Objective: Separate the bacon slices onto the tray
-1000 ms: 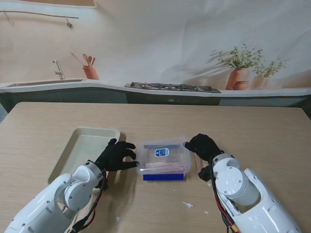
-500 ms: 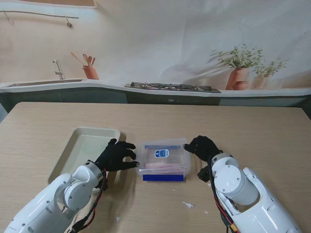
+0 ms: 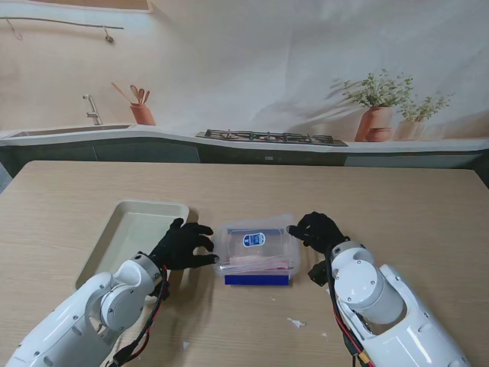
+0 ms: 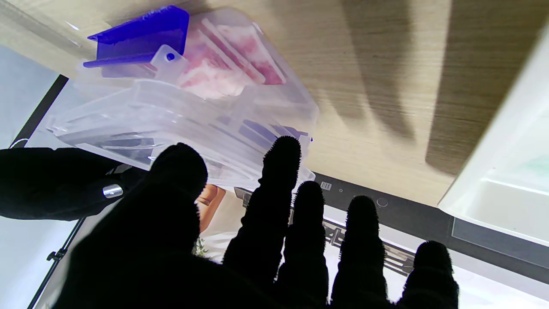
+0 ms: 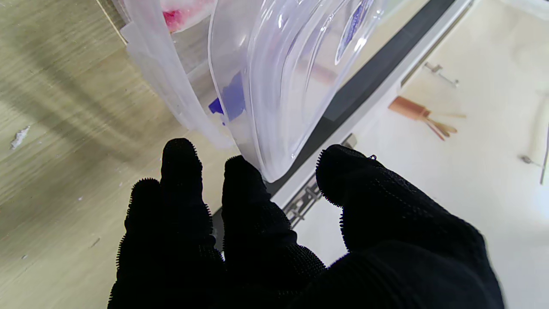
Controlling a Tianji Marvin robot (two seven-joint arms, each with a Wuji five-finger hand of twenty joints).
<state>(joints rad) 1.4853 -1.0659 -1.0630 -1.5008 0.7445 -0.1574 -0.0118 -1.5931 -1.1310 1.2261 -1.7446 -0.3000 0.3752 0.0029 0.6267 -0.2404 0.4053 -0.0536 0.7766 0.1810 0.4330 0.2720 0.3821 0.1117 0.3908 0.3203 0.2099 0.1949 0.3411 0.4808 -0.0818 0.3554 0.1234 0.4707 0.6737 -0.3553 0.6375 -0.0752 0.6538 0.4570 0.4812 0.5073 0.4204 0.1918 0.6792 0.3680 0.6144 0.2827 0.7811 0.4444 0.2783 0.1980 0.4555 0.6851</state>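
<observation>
Behind the wooden table [image 3: 397, 206] a painted kitchen backdrop is seen, with a sink, a hob and potted plants. At the middle of the table sits the clear box [image 3: 256, 248] of bacon [image 3: 256, 264], with a blue clip on the side nearer the robot, and the cream tray [image 3: 134, 229] lies just to its left, bare as far as can be seen. Over the last second little has changed: the right hand [image 3: 317, 229] has been closed slightly at the box's right edge, and the lid [image 5: 291, 73] is still tipped up a little on that side, as the right wrist view shows, where the lid's corner is touched by a fingertip [image 5: 240, 169] with the thumb set apart on the other side. The left hand [image 3: 183, 245] has been kept where it was, fingers spread against the box's left wall, bracing rather than gripping. From this it is judged that the lid is being worked off and that no slice has yet been moved. Whether the lid corner is truly pinched or only pushed cannot be told. How many slices lie in the box, and whether they are stuck together, is blurred by the plastic; only pink and white bands are made out
</observation>
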